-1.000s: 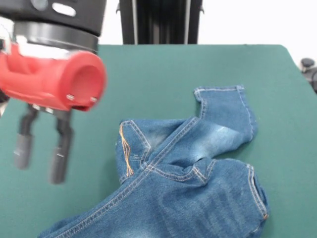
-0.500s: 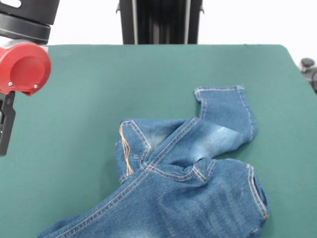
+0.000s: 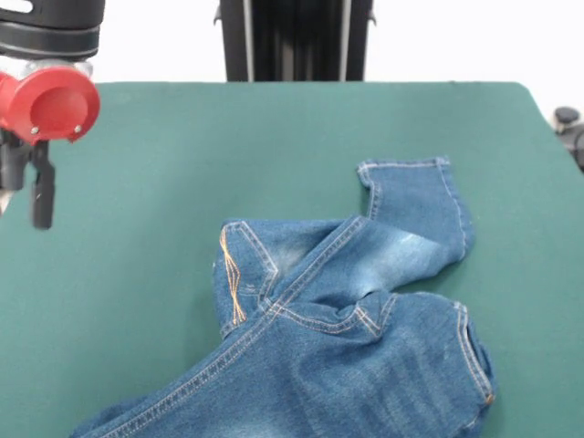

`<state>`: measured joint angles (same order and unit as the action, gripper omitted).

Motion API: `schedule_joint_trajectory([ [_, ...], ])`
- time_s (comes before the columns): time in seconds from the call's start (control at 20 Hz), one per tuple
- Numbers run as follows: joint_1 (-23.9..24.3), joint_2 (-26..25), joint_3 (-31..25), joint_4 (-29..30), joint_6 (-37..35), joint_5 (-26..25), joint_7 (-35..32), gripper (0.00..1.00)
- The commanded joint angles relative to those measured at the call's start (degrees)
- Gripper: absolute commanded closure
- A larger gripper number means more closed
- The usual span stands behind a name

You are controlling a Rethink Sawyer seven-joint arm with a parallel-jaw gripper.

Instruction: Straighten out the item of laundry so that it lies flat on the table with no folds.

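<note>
The item of laundry (image 3: 365,365), a small pair of blue jeans, lies crumpled on the green table (image 3: 228,137) in the near-right part of the front view. One leg is folded back, its hem (image 3: 406,169) pointing toward the far side. A fold with tan stitching (image 3: 233,278) sits at the left of the heap, and the lower part runs off the bottom edge. My gripper (image 3: 25,205) hangs at the far left below the red wrist (image 3: 50,100). It is well clear of the jeans, open, with nothing between its fingers.
A black column (image 3: 292,41) stands behind the table's far edge at the middle. A small dark object (image 3: 570,123) shows at the right edge beyond the table's rounded corner. Bare green table surrounds the jeans on the left and far sides.
The gripper has moved left and back from its spot beside the jeans, and now hangs near the left edge. The jeans have not moved.
</note>
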<state>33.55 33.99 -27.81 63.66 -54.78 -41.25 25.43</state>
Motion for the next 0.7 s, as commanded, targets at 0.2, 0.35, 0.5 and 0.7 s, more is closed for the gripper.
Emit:
schedule_joint_trajectory([
  [0.2,-7.17,5.68,6.63,16.20,-6.27,8.23,-27.86,0.00],
  [0.35,-8.31,7.00,7.91,18.71,-5.66,11.15,-29.81,0.00],
  [0.5,-9.34,8.01,9.03,21.60,-3.33,13.72,-33.09,0.00],
  [0.7,-10.32,8.04,9.83,24.69,0.68,16.84,-36.16,0.00],
])
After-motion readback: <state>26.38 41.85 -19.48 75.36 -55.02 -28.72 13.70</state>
